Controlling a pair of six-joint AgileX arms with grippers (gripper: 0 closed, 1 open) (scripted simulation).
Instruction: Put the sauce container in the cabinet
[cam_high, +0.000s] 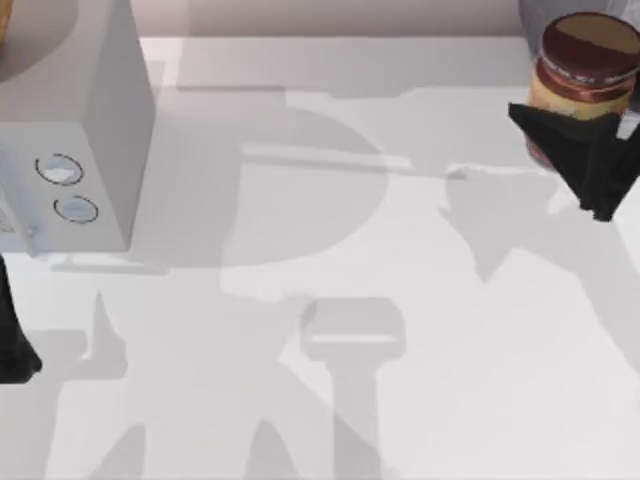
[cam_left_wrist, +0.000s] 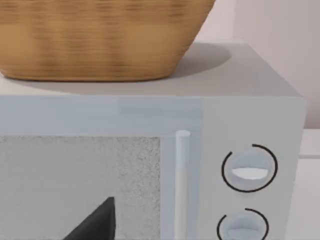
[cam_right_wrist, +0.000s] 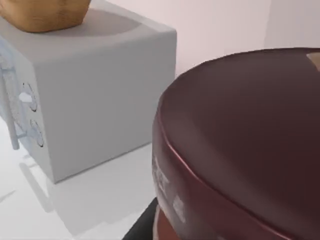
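The right gripper pinched the sauce container at the table's far right side, well apart from the microwave-like cabinet at the left. The left gripper was near the cabinet's front; I cannot tell its state.

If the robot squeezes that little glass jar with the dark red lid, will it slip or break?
The small round glass jar with the maroon lid looks stiff, so it probably won't squash. Its smooth round sides could slip or twist between the right gripper fingers. Being glass, it might crack if dropped on the white table.
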